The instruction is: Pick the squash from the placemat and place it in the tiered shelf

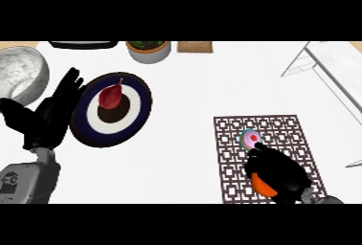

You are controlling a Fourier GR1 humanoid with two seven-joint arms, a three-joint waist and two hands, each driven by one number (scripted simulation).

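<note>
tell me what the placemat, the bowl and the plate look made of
Placemat: dark brown open lattice, matte, with the white counter showing through the gaps; probably cut plastic or woven fibre. Bowl: grey-white, speckled, faint sheen; looks like stone or glazed ceramic. Plate: navy and white rings, smooth; likely glazed ceramic.

Only one camera here: up at the robot's head, looking steeply down on the white counter [191, 91] and facing away from the body, so the left hand [48, 117] and right hand [280, 173] show at the bottom edge. Pretty close in, too: tiered shelf [333, 67] and bowl [21, 72] get cropped at the sides.
</note>
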